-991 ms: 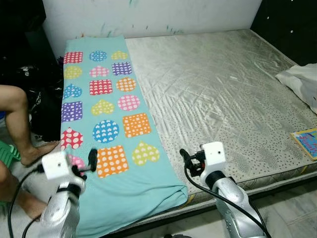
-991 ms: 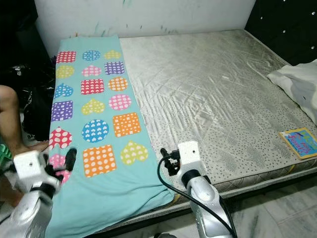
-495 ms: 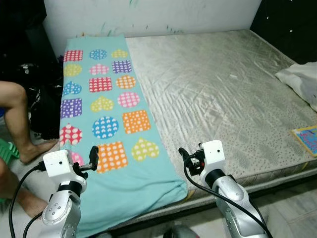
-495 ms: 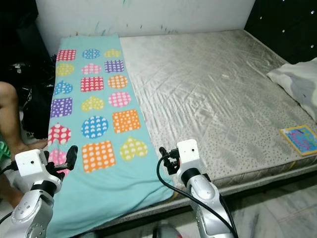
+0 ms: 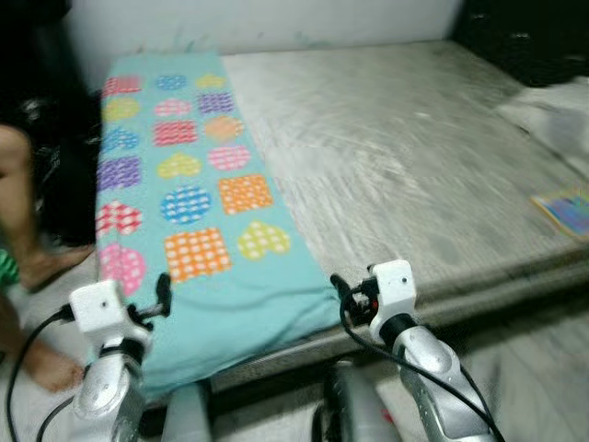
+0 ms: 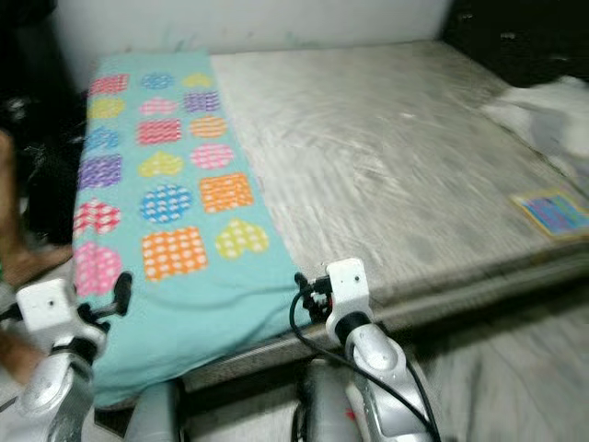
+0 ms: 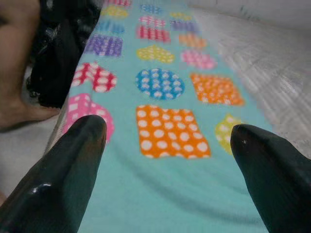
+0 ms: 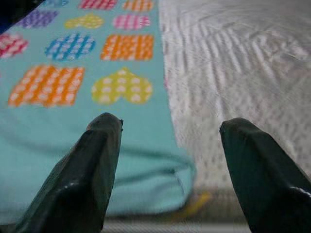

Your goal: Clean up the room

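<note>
Head views, blurred: teal blanket (image 5: 184, 203) lies flat along the left strip of the bare mattress (image 5: 405, 166), its near end at the bed's foot. Left gripper (image 5: 162, 293) and right gripper (image 5: 342, 291) hover at that end. A person's leg (image 5: 23, 212) stands beside the bed.

Left wrist: fingers (image 7: 73, 165) spread wide, empty, above the blanket.

Right wrist: fingers (image 8: 92, 165) wide, over the blanket's near right corner (image 8: 180, 170). Judgement: lower both evenly and pinch near the hem corners.

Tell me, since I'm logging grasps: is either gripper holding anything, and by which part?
Nothing is held. The left gripper and right gripper are both open, hovering short of the turquoise blanket.
</note>
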Robot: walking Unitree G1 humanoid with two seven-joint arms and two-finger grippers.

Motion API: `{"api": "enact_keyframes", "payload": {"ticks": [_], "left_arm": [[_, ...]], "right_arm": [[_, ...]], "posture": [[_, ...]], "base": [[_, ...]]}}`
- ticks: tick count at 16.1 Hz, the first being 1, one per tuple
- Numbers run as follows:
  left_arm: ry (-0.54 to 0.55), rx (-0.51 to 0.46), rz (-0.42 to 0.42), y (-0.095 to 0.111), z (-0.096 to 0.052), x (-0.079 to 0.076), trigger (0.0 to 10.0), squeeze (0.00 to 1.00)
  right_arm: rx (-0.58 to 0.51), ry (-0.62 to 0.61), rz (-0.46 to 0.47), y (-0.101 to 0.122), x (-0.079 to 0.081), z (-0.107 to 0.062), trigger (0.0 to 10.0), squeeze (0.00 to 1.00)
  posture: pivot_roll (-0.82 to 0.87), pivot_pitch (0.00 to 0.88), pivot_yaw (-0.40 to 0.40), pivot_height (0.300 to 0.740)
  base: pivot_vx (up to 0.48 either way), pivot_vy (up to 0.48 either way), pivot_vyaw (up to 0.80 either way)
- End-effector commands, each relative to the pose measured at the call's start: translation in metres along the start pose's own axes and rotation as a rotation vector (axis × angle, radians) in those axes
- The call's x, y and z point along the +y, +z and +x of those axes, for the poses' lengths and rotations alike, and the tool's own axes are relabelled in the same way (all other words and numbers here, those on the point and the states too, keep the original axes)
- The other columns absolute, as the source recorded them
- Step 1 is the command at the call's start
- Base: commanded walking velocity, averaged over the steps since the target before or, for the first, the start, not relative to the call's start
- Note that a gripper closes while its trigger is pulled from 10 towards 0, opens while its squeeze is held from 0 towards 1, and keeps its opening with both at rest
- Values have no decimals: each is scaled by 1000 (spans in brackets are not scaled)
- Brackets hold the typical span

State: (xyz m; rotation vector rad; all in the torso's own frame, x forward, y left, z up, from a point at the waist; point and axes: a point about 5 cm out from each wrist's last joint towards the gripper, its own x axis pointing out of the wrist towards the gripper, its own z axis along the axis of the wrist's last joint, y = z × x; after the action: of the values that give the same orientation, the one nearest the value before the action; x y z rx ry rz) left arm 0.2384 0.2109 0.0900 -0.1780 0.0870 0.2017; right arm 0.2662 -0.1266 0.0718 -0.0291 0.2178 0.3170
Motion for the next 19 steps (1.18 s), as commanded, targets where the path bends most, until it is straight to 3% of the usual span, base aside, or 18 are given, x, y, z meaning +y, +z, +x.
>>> {"api": "enact_keyframes", "payload": {"ticks": [1,10,17,19], "left_arm": [[38,20,-3,-6,-5,6,10000,0],[72,8,15,-5,-4,9,10000,0],[125,-13,27,-1,-5,13,10000,0],[125,-10,26,0,-8,13,10000,0]], "right_arm": [[-29,11,-20,10,-1,4,10000,0],[-29,35,-24,8,2,5,10000,0],[-28,61,-37,9,4,5,10000,0],[-4,98,-61,9,13,12,10000,0]], "posture": [[-111,120,-35,595],[-108,110,-33,523],[-107,124,-41,523],[-102,143,-48,523]], "base": [[0,0,0],[0,0,0],[0,0,0],[0,0,0]]}}
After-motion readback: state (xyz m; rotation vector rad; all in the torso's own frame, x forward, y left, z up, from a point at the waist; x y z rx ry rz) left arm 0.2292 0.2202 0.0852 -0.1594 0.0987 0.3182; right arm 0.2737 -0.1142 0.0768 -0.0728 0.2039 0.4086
